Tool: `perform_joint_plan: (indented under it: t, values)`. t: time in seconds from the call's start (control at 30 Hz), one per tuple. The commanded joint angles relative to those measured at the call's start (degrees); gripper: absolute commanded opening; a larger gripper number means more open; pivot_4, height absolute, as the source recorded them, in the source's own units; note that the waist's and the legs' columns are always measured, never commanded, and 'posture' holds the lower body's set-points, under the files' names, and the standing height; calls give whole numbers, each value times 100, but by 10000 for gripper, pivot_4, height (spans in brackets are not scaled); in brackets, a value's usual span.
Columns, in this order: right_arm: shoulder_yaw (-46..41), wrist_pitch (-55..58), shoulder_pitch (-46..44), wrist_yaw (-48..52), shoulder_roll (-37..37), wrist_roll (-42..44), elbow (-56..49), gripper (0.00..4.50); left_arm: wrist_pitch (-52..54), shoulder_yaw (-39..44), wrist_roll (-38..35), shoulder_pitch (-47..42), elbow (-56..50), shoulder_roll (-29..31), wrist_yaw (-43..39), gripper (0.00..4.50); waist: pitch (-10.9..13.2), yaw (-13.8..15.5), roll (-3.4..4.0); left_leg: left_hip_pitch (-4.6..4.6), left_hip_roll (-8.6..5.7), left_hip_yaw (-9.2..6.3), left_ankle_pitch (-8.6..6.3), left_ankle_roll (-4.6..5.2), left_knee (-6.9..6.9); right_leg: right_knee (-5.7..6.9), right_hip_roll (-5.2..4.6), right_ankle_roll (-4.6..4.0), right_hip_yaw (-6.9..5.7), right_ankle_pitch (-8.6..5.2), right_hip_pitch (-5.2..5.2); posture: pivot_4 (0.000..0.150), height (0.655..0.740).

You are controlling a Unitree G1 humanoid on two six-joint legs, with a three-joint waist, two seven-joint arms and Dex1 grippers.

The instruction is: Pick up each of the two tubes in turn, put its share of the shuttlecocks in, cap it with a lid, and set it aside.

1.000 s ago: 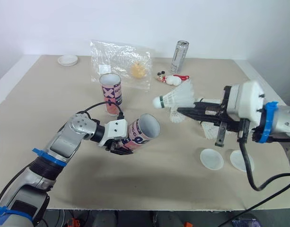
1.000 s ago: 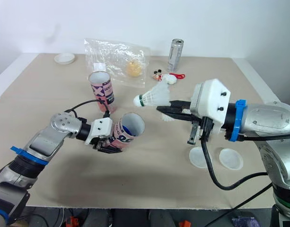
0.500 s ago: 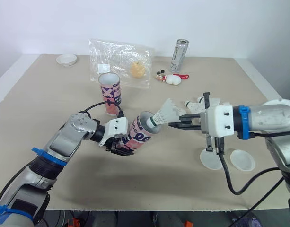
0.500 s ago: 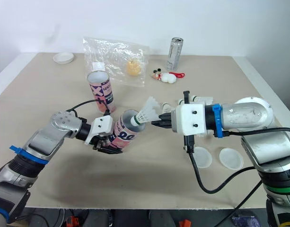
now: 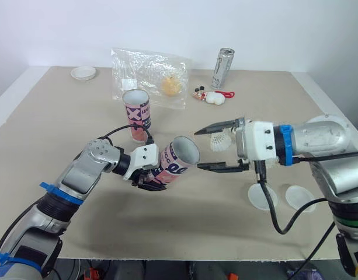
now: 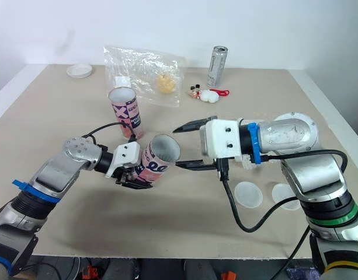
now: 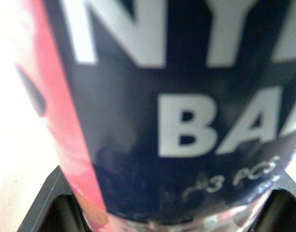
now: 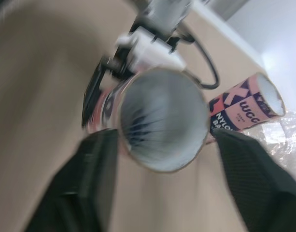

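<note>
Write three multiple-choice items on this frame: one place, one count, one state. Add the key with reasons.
1. Where is the second tube?
A. Lying beside the can
B. Upright on the table, beyond the held tube
C. Under the plastic bag

2. How many white lids lie beside the right arm?
A. One
B. Four
C. Two

3. What state is the right gripper in?
A. Open, at the held tube's mouth
B. Shut on a shuttlecock
C. Shut on a lid

Key:
1 B: it stands mouth up behind the tube that the left gripper holds.
2 C: two discs lie side by side there.
3 A: its fingers are spread wide with nothing between them.
</note>
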Motion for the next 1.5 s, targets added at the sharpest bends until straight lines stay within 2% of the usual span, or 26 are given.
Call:
perform_joint_plan:
  t: [0.03, 0.17, 0.27, 0.47, 0.73, 1.3, 1.5]
  values:
    - [-1156, 1523, 665, -1462, 557, 1060, 14, 44620, -50, 81, -13, -22, -97, 39, 17, 29209, -3, 4, -5, -1, 0, -3, 0, 0, 0, 1, 0, -18, -1, 11, 2, 1500, 7400]
    - [-1533, 2261, 1431, -2866, 1318, 1067, -10, 44620, -70, 81, -8, -33, -57, 64, 1, 29209, -2, 17, -3, -7, -3, -11, 0, 0, 9, 6, -1, -25, -10, 15, 2, 1500, 7400]
    - [-1263, 2446, 1850, -3719, 1923, 759, -157, 44620, -56, 85, -11, -54, -49, 113, -40, 29209, 3, -15, 6, -8, -4, -6, 0, 0, 12, 20, 0, -20, -4, 11, -10, 1500, 7400]
    - [-861, 2345, 1926, -4502, 2613, 240, 144, 44620, -51, 88, 1, -58, -59, 136, -47, 29209, 4, -13, 7, 2, -1, -14, 5, 0, 17, 67, 11, -8, -5, -17, -19, 1500, 7400]
    - [-646, 1783, 1754, -4709, 3039, -294, 939, 44620, -23, 86, -17, -42, -110, 106, -13, 29209, 4, -13, 7, 0, -1, -14, 5, 0, 26, 67, 11, -6, -5, -18, -17, 1500, 7400]
    - [-629, 655, 356, -4795, 3611, -1033, 3457, 44620, 74, 105, -40, 93, -324, 120, 124, 29209, 5, -30, 8, 0, 0, -12, 5, 0, 23, 68, 11, -7, -5, -17, -19, 1500, 7400]
    - [-659, 368, 123, -4823, 3674, -1175, 3856, 17313, 125, 123, -50, 141, -395, 119, 198, 29209, 5, -29, 8, 1, 0, -13, 5, -1, 22, 69, 11, -8, -5, -17, -18, 1500, 7400]
